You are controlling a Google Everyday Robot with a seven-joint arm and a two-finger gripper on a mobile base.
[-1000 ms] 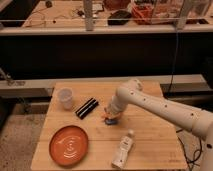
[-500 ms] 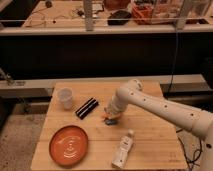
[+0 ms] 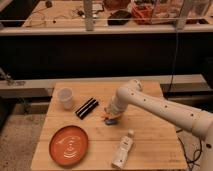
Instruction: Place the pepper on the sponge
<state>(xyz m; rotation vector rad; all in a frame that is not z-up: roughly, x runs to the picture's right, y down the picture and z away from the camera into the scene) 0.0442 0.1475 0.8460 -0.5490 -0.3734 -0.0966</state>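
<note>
Setting: light wooden table (image 3: 150, 145) in front of a dark bench, with a cluttered workbench (image 3: 60, 12) above and behind it.
Arm: white arm (image 3: 160, 107) comes in from the right edge, runs left across the table and bends down at a rounded joint near the table's middle.
Gripper: gripper (image 3: 110, 114) points down at the table's middle, low over the surface, right of the black bar and directly above the sponge.
Gripper state: cannot tell whether it is apart, together or clamped on something.
Pepper: pepper (image 3: 105, 118) shows as a small orange-red bit at the gripper's lower left edge, against the left side of the sponge. Whether it is held or resting cannot be told.
Sponge: sponge (image 3: 114, 120) is a small blue pad on the table under the gripper, partly covered by it.
Black bar: black ridged bar (image 3: 86, 107) lies diagonally, left of the gripper and apart from the sponge.
Cup: white cup (image 3: 65, 98) stands upright near the far left of the table, just beside the bar.
Plate: round orange plate (image 3: 69, 145) sits at the near left corner.
Bottle: white bottle (image 3: 123, 149) lies on its side near the front edge, nearer than the sponge.
</note>
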